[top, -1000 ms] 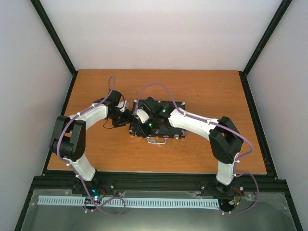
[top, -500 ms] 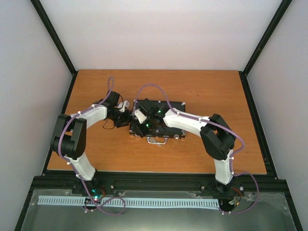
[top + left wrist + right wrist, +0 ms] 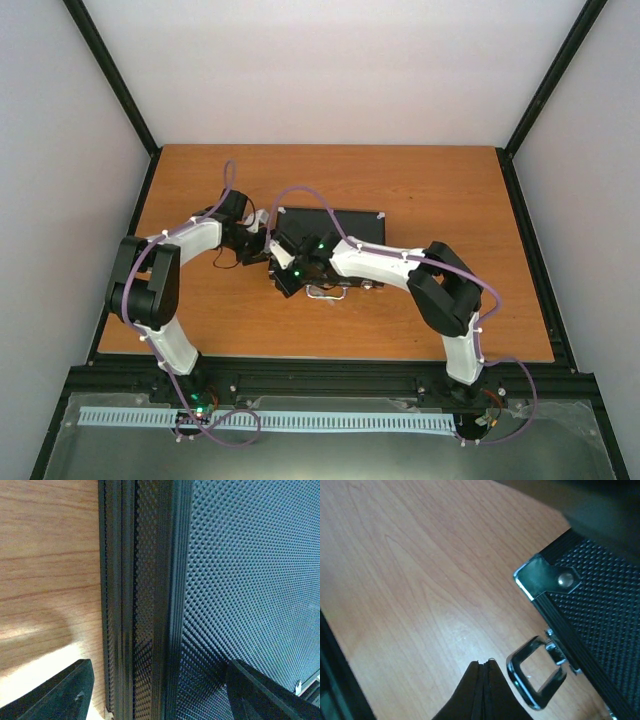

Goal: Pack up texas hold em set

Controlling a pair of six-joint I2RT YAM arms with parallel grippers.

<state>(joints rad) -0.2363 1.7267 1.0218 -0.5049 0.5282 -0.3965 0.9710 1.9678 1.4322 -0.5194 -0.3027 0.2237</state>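
Observation:
The black hinged case of the texas hold em set lies flat and closed in the middle of the table, its silver handle at the near side. My left gripper is at the case's left edge. In the left wrist view it stands open, one finger over the wood and the other over the dimpled lid. My right gripper is at the case's near left corner, shut and empty just over the wood. It is beside a chrome loop and the corner plate. Chips, cards and discs are hidden.
Bare wooden table lies all round the case. Black frame rails border the table, with white walls beyond. The right arm's forearm lies across the case's right edge.
The right arm has swung left and toward the near edge, its gripper sinking lower at the case's near left corner, uncovering the back of the case. The left arm has hardly moved.

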